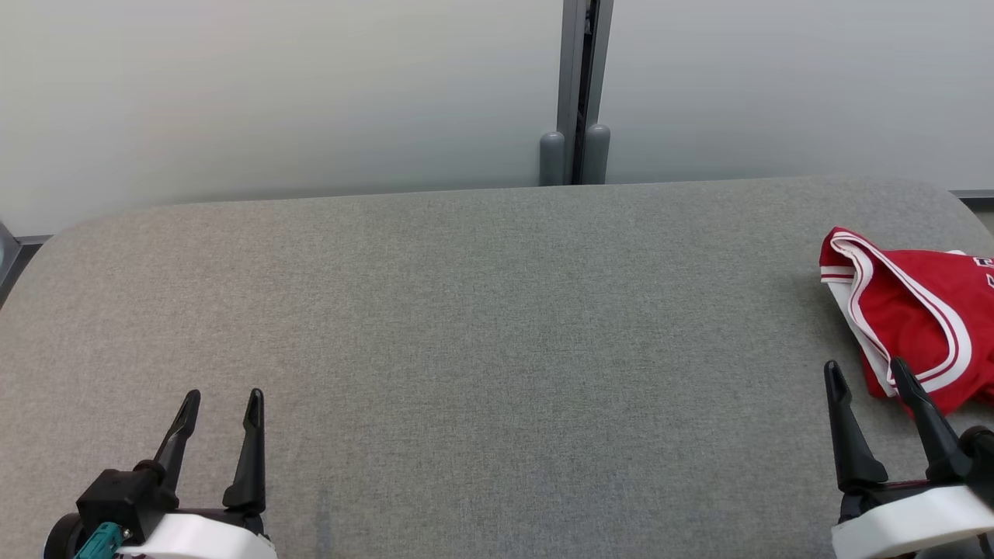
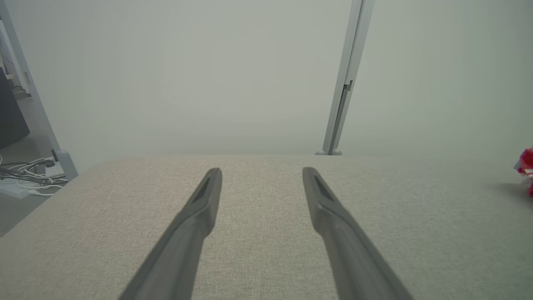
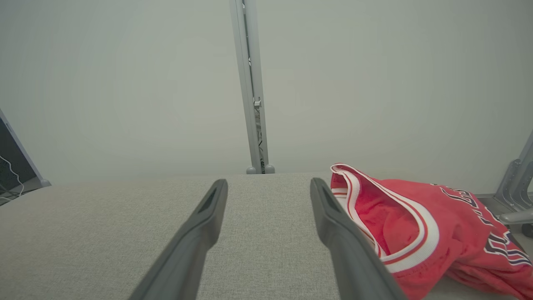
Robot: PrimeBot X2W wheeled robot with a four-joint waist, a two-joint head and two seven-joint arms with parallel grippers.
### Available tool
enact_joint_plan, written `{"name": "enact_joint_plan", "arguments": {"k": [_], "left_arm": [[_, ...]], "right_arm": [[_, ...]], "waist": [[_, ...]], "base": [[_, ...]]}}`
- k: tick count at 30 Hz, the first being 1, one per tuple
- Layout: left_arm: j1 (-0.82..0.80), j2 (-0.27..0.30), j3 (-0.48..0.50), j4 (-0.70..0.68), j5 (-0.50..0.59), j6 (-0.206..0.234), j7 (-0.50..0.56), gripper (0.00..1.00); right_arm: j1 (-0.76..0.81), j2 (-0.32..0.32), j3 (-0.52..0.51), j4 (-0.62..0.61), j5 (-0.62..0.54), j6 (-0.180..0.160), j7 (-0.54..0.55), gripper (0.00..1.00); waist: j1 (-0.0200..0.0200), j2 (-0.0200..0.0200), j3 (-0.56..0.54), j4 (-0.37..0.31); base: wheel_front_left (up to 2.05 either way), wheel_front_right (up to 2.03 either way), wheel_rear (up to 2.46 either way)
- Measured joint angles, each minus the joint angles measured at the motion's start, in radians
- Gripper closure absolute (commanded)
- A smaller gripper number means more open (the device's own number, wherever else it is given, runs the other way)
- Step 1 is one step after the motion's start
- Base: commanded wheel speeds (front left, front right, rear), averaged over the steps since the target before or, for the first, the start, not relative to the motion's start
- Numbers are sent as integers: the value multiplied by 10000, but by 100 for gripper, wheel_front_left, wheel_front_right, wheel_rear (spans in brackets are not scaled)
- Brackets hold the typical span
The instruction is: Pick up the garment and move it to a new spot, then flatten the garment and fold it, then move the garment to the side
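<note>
The garment (image 1: 916,310) is a red jersey with white trim, lying crumpled at the right edge of the grey padded table (image 1: 481,326). It also appears in the right wrist view as the garment (image 3: 437,233), with dark lettering, and a sliver of the garment (image 2: 526,166) shows at the far right of the left wrist view. My right gripper (image 1: 866,376) stands open just in front of the jersey's near edge, nothing between its fingers. Open and empty, my left gripper (image 1: 221,404) hovers over bare table at the lower left, far from the jersey.
A pale partition wall with a grey metal post (image 1: 576,93) stands behind the table. Cables (image 2: 29,173) lie on the floor beyond the table's left end. A grey metal bracket (image 3: 516,187) sits past the table's right end.
</note>
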Motion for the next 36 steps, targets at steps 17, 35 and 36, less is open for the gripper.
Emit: {"name": "enact_joint_plan", "arguments": {"k": [17,35,36], "left_arm": [[438,-460,-282,568,-571,-19,8,100],[-18,-924,-454,754,-3467,-529,-8,100],[-31,-936,-458,761,-3605,-535,-10,100]], "right_arm": [[200,184,-236,861,631,0,364,100],[-923,-140,-1547,2280,3703,-2,1931,100],[-976,-148,-1615,2326,3839,-2,1992,100]], "waist": [[0,0,-71,-10],[0,0,-62,-17],[0,0,-62,-17]], "base": [[0,0,0],[0,0,0],[0,0,0]]}}
